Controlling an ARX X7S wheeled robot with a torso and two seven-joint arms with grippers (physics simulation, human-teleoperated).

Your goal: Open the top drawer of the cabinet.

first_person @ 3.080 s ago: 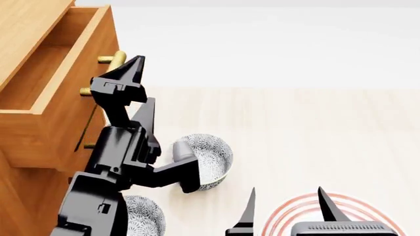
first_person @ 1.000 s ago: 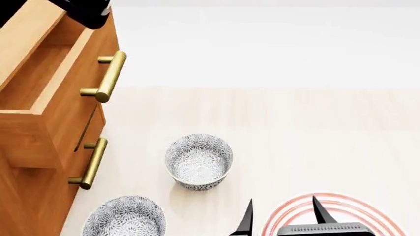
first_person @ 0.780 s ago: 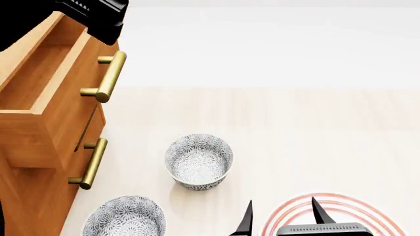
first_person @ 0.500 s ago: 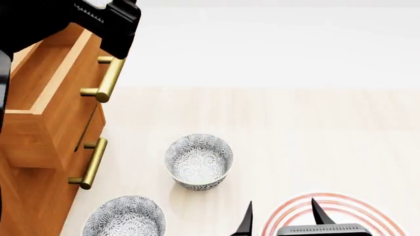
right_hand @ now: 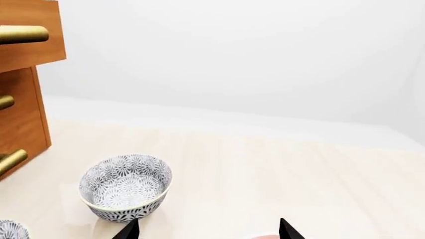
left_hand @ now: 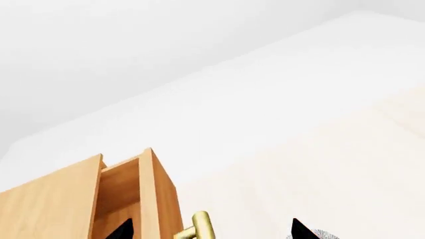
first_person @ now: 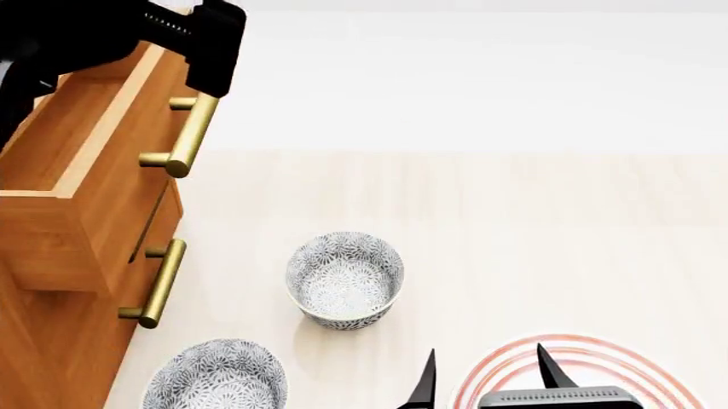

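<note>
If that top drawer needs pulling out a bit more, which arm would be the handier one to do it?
The left. The left gripper, open, is raised above the top drawer's brass handle, which shows between its fingertips. The right gripper is far off, past the patterned bowl.

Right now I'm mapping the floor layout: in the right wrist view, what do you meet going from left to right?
The cabinet → the patterned bowl → the right gripper, with its fingertips apart.

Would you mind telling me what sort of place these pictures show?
Probably a bare simulated room, not a real home: a wooden cabinet with its top drawer pulled out, patterned bowls set directly on a pale wood floor, and plain white, featureless surroundings.
</note>
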